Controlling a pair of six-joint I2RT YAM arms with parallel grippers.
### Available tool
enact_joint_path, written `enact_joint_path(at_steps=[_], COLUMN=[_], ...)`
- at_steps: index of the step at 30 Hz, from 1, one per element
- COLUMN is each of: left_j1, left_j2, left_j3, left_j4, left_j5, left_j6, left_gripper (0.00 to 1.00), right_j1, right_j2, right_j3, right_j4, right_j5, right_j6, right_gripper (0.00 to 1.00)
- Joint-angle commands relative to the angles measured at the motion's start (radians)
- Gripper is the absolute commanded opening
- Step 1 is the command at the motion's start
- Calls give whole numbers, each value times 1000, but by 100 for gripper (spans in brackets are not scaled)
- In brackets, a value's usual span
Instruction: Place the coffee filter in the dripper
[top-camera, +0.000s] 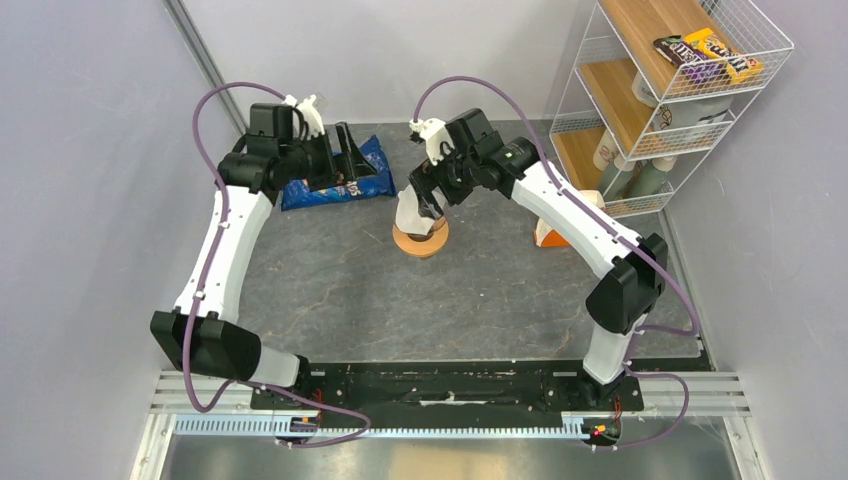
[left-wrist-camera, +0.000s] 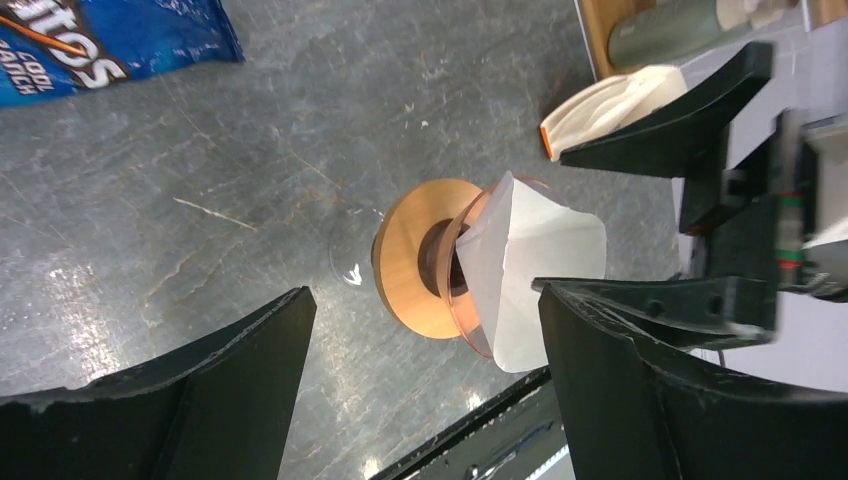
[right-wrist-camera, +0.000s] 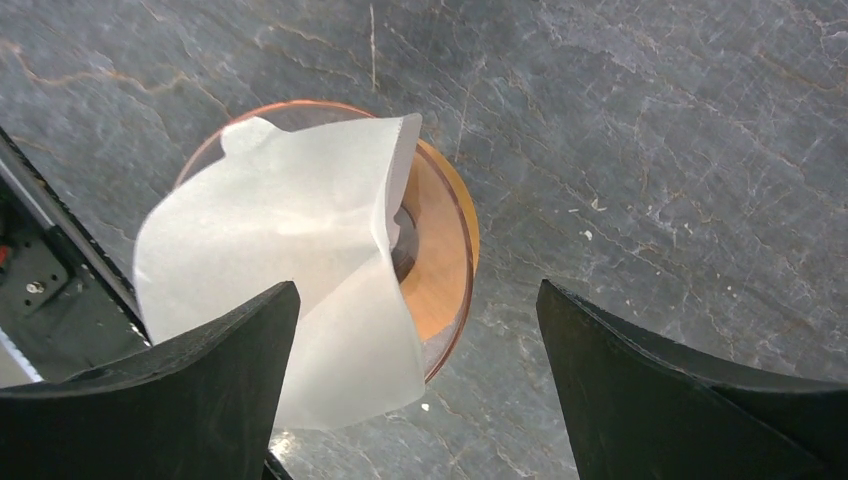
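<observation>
From above, the coffee filter (top-camera: 413, 212) stands tilted on the dripper (top-camera: 421, 241), with the right gripper (top-camera: 430, 203) just over it and the left gripper (top-camera: 345, 160) well apart by a blue snack bag (top-camera: 335, 186). The left wrist view shows its own fingers spread wide on nothing, and the paper cone leaning half out of the orange rim. In the right wrist view that hand's fingers are apart too, clamping nothing; the filter drapes over one side, the dark hollow bare beside it. It looks feather-light, limp and quick to crease (a brushing finger could drag it out), so a soft pinch at its free upper edge seems best.
</observation>
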Motion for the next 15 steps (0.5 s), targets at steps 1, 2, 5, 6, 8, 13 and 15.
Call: enact_joint_path(at_steps=[1,2,5,6,8,13,15], left_j1=[39,44,49,50,51,52,53], left_j2=[-39,-40,-54,-56,-58,-63,-62], left_j3=[-8,-11,-25,-29,-34,-32,-32], left_j4=[56,57,63,63,63,65,65], left_j5=[20,21,21,20,22,25,27], left_j6=[-53,-55,-57,-57,-56,-59,-59], left_gripper=[91,90,90,90,90,90,90], right_j1=[16,19,25,29,35,47,54], right_j2=[10,15,33,38,51,89,107], right_j3=[-19,-24,-23,-24,-23,-7,13], right_j4=[25,30,36,39,43,32,13], right_j5=[42,45,58,67,83,124,141], right_j6=[-50,-50,-50,-50,-54,-75,-82], right_gripper=[97,97,97,97,97,97,97])
